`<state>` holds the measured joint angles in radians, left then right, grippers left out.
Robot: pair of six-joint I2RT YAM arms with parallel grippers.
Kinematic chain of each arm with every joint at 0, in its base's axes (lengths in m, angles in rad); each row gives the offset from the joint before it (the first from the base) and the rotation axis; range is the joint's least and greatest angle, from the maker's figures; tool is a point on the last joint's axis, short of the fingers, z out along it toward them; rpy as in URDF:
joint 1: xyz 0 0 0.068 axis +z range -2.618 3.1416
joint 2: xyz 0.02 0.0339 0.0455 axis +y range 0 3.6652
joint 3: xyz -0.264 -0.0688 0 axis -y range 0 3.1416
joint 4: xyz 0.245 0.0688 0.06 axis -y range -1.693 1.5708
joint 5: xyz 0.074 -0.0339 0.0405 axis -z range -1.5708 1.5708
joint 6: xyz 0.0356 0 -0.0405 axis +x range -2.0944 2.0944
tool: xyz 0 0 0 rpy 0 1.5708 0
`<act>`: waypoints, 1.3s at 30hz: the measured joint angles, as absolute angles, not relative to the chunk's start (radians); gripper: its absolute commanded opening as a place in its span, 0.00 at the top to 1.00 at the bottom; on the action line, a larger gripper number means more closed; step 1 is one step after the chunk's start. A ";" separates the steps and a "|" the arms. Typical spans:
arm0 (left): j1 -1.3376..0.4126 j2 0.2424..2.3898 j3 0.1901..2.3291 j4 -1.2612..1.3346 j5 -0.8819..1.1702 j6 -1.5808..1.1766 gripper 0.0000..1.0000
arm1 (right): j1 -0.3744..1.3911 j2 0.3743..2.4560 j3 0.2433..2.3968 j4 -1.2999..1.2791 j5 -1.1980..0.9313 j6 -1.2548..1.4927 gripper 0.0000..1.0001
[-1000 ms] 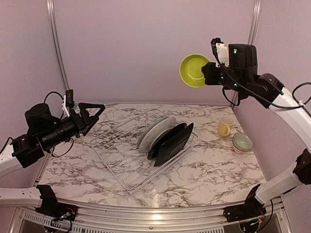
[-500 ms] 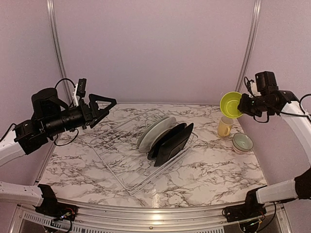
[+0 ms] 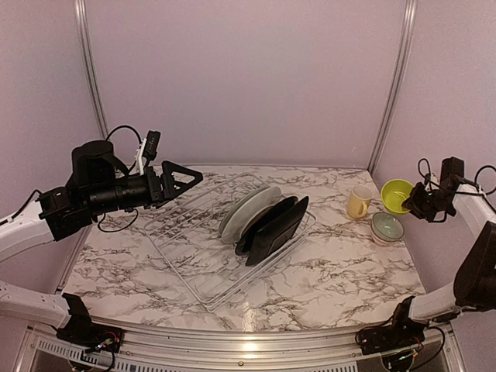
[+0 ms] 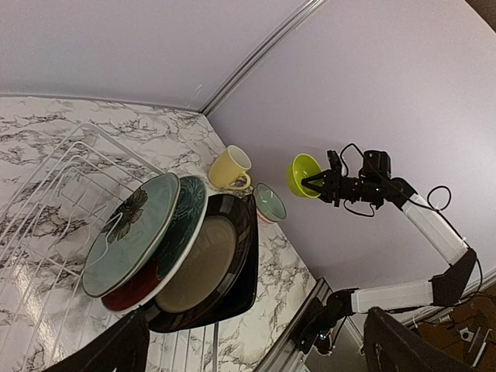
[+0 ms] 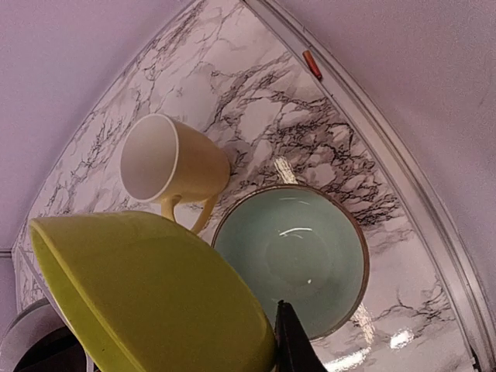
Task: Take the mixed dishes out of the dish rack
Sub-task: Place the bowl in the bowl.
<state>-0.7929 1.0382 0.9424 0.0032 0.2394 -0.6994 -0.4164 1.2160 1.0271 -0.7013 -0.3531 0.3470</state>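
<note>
At the table's (image 3: 325, 283) right edge, right gripper (image 3: 417, 203) pinches lime-green bowl (image 3: 395, 195) near grey-green bowl (image 3: 387, 226); left gripper (image 3: 194, 182), spread wide, hovers by rack (image 3: 186, 249).

My left arm (image 3: 85, 201) rises from its base at the near left corner and bends at the elbow, so the forearm runs roughly level toward the right. The wrist sits in line with the forearm. My left gripper (image 3: 188, 182) points right, empty, its jaws spread wide. My right arm (image 3: 474, 271) climbs along the right edge and folds sharply at the top, and its forearm reaches back to the left, held low. My right gripper (image 3: 416, 203) is nearly closed, pinching the rim of the bowl (image 3: 397, 195), with one dark finger (image 5: 293, 345) against its wall.
</note>
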 measured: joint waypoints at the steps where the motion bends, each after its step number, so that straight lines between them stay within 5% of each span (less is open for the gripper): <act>1: -0.793 1.039 0.935 0.011 0.238 -0.699 0.01 | -0.435 1.239 1.024 -0.687 -0.377 0.344 1.00; 19: -0.793 1.103 0.969 0.038 0.190 -0.661 0.01 | -0.537 1.491 0.943 -0.519 -0.568 0.298 1.00; 39: -0.793 1.147 0.979 0.041 0.210 -0.640 0.01 | -0.519 1.504 0.925 -0.518 -0.451 0.247 0.77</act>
